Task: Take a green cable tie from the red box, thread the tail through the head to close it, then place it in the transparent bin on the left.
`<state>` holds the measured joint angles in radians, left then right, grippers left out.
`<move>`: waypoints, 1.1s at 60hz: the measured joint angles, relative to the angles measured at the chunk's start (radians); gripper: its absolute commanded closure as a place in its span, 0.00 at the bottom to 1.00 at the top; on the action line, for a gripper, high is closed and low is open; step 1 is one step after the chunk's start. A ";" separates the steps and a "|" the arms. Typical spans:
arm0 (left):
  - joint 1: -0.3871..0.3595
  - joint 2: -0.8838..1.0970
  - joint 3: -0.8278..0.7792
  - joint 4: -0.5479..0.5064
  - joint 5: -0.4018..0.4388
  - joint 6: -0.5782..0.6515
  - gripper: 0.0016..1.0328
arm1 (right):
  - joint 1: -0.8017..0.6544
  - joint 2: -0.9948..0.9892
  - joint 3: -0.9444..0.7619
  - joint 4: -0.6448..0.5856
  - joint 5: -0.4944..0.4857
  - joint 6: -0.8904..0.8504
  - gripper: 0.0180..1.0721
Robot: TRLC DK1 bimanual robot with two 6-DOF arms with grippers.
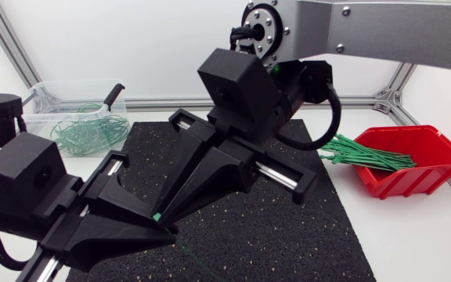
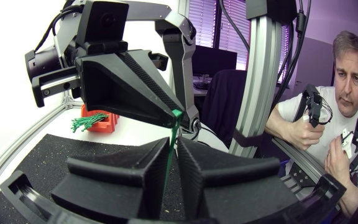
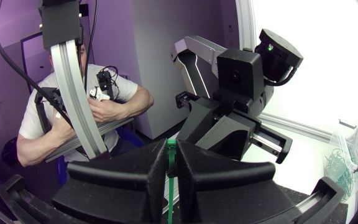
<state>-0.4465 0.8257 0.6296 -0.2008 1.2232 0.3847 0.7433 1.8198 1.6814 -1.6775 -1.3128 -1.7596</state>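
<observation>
Left wrist view puts your left gripper (image 2: 173, 142) nearest. Its jaws are drawn in to a narrow slit, and both fingers press the green cable tie (image 2: 168, 163), which stands upright between them. Just ahead of those fingers, the tips of your right gripper (image 2: 176, 116) pinch the same tie at its upper end, jaws equally narrow. You cannot tell from here whether the tail has gone through the head.

The right wrist view agrees. The right gripper's fingers clamp the green strip from both sides, and the left gripper sits close beyond them.

In the head view, the two grippers meet tip to tip at about 7 o'clock on the black mat (image 1: 304, 227), with a speck of green showing where they touch.

Farther out, at 3 o'clock, the red box (image 1: 429, 172) sits just beside the mat's edge, and a bundle of straight green ties (image 1: 362, 153) sticks out of it toward the mat. At 10 o'clock stands the transparent bin (image 1: 44, 95), holding a tangle of looped ties (image 1: 88, 131).
</observation>
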 measured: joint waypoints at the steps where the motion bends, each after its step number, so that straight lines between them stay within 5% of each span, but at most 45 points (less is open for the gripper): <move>1: 0.000 0.000 0.000 0.000 0.000 0.000 0.91 | 0.000 0.000 -0.001 0.000 0.000 0.000 0.95; 21: 0.031 0.000 0.000 0.031 0.001 -0.032 0.97 | -0.023 0.000 -0.013 0.001 -0.015 -0.007 0.94; 28: 0.065 0.008 0.000 0.044 0.003 -0.045 0.97 | -0.054 0.007 -0.002 0.005 -0.021 -0.007 0.59; 49: 0.127 0.090 0.000 0.042 -0.124 -0.036 0.97 | -0.220 0.114 0.174 0.004 0.085 0.139 0.51; 66: 0.127 0.112 0.000 0.049 -0.217 -0.021 0.97 | -0.264 0.133 0.135 0.362 0.283 0.442 0.51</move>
<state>-0.3191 0.9375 0.6296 -0.1520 1.0058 0.3634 0.4793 1.9526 1.8168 -1.3151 -1.0294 -1.3174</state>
